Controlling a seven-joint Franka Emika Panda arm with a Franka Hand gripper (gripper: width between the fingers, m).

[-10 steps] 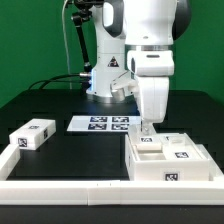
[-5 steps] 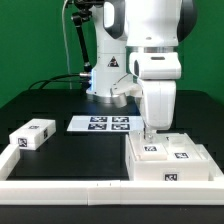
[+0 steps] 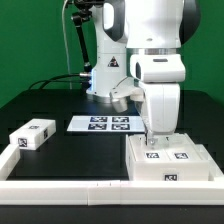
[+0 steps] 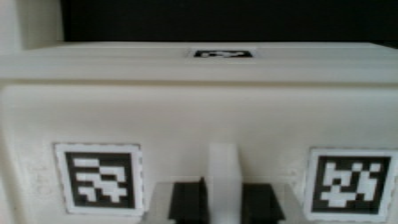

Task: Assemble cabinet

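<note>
- The gripper (image 3: 153, 137) is held low over the cabinet (image 3: 172, 163), on the exterior view's right, probably to set down a held part.
- The jaws are nearly closed, apparently on a small part.
- A loose block (image 3: 32, 134) is left aside, unfitted.

A plain green wall (image 3: 30, 40) is seen behind the scene. A black table (image 3: 85, 155) is edged by a white rail (image 3: 60, 186), and all is evenly lit.

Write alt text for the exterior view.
A white robot arm reaches straight down, its gripper at the top of a white tagged cabinet body on the exterior view's right of a black table. A smaller tagged white block lies apart at that view's left; the marker board lies farther back, near the arm's base.
</note>
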